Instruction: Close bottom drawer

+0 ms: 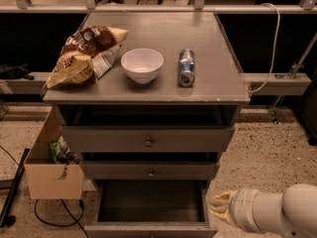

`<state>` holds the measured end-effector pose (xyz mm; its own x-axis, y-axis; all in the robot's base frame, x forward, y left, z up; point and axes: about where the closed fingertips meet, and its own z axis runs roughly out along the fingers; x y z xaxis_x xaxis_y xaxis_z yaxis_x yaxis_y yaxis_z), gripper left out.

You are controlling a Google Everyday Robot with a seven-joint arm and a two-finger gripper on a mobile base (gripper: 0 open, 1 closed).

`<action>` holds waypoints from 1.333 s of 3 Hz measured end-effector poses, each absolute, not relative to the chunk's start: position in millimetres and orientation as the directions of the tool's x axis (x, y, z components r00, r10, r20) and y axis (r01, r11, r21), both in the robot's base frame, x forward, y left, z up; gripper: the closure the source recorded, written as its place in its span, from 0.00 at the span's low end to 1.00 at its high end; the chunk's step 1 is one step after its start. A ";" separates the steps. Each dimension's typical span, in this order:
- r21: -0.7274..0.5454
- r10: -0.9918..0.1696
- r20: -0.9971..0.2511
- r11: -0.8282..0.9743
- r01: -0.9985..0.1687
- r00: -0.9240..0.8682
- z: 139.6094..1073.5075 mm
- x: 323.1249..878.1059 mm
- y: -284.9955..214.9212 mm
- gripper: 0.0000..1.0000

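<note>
Bottom drawer (148,230) stands pulled out at the foot of the cabinet (218,58), its dark inside exposed. The gripper (221,208) hangs just right of the drawer's side wall; whether clenched or released cannot be told. Left of the cabinet, a cardboard box (52,182) holds green packaging (57,150). On the cabinet top: chip bag (84,56), white bowl (142,64), toppled can (186,67).

Floor: speckled terrazzo floor (277,148) | Furniture: grey-brown cabinet (148,29) at centre, cardboard box (52,180) just beside it | Behind: dark recess, metal rail (277,82) | Light: dim
</note>
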<state>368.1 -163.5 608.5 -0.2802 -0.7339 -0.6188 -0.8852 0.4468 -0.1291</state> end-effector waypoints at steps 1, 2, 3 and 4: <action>-0.176 -0.723 -0.643 0.461 -0.870 -0.253 567.7 381.7 -163.7 1.00; -0.164 -0.695 -0.660 0.504 -0.848 -0.285 494.5 411.2 -184.1 1.00; -0.164 -0.695 -0.660 0.503 -0.848 -0.285 494.7 411.3 -183.8 1.00; -0.137 -0.689 -0.660 0.502 -0.854 -0.299 474.8 407.0 -177.9 1.00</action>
<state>407.0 -177.9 474.8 -0.2990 -0.6888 -0.6604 -0.8537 0.5024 -0.1375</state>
